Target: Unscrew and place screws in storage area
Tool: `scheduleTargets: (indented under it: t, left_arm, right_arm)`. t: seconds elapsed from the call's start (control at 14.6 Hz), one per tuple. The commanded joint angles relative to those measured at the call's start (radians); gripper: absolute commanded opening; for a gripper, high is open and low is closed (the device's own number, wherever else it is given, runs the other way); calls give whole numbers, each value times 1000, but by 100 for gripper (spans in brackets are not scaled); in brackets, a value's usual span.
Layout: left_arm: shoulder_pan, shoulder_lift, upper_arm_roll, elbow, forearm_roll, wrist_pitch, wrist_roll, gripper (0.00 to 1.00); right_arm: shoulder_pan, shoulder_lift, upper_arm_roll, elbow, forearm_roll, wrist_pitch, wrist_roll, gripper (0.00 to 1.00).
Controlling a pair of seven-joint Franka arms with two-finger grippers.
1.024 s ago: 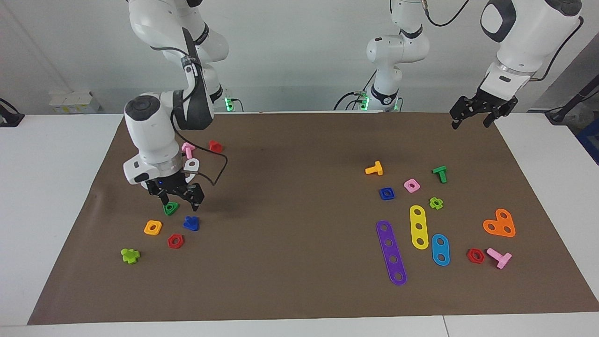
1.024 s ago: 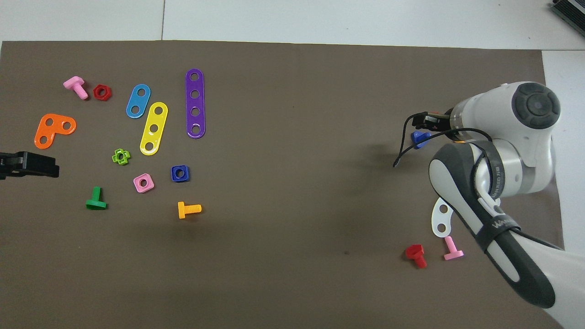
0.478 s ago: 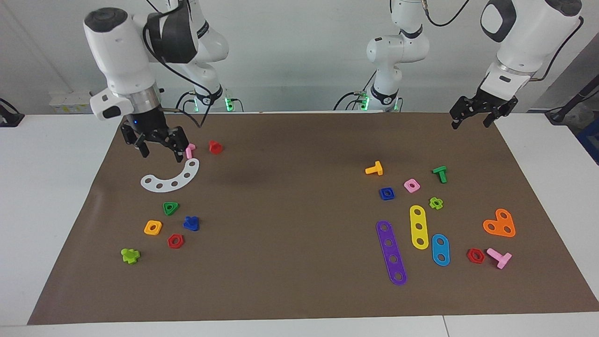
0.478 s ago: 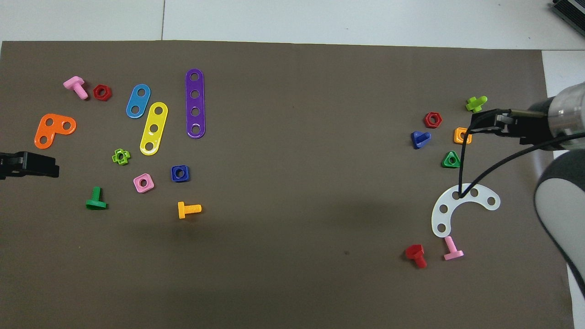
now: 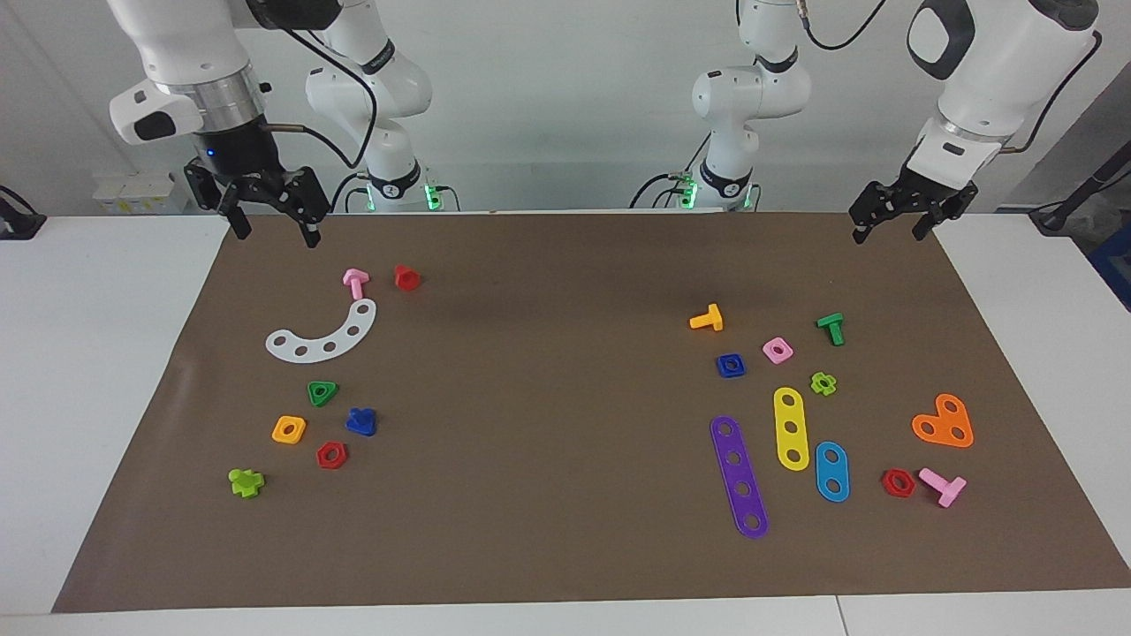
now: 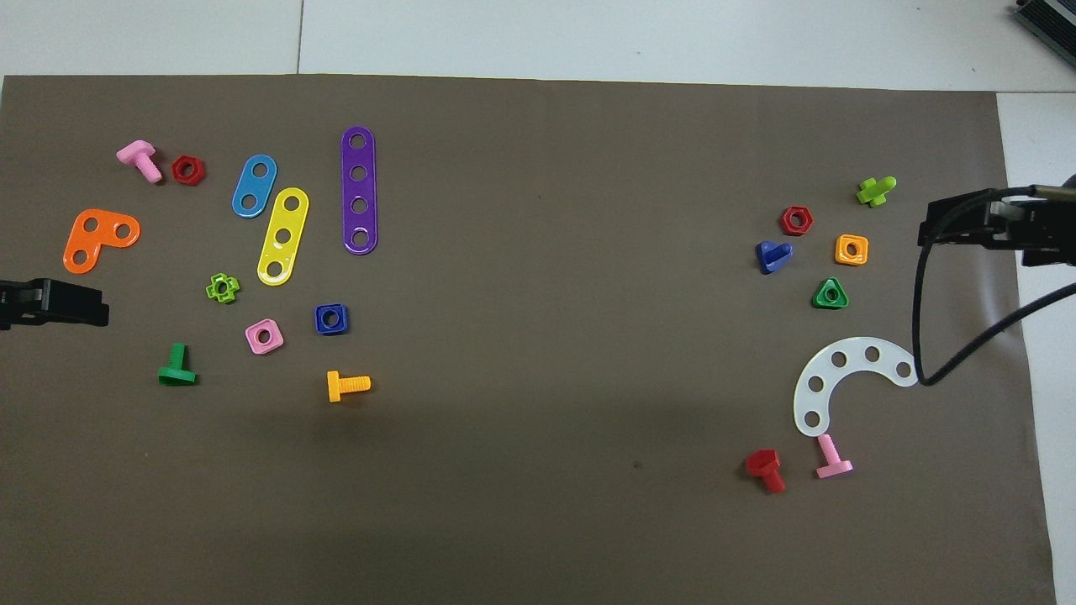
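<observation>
Right gripper [image 5: 274, 231], fingers spread and empty, hangs over the mat's right side, while the blue screw [image 5: 360, 421] lies in the storage area [image 5: 318, 424] apparently on its side, so it may roll against the red hexagon nut [image 5: 331, 455]; left gripper [image 5: 891, 225] waits, spread

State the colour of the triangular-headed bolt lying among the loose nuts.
Dark blue. The bolt shows best in the overhead view, beside the red hexagon nut.
</observation>
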Motion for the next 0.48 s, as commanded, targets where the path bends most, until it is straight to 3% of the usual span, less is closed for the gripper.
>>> scheduleTargets:
  t: [0.0,0.41]
  left_arm:
    - [-14,-3,4,-1,8,-2,-6,100]
    - [-14,-3,0,7,9,11,4,100]
  right_arm:
    - [-15,-11,7,-11,27,-38,-42,100]
    - [-13,-48,7,-91,30,-24,-50,100]
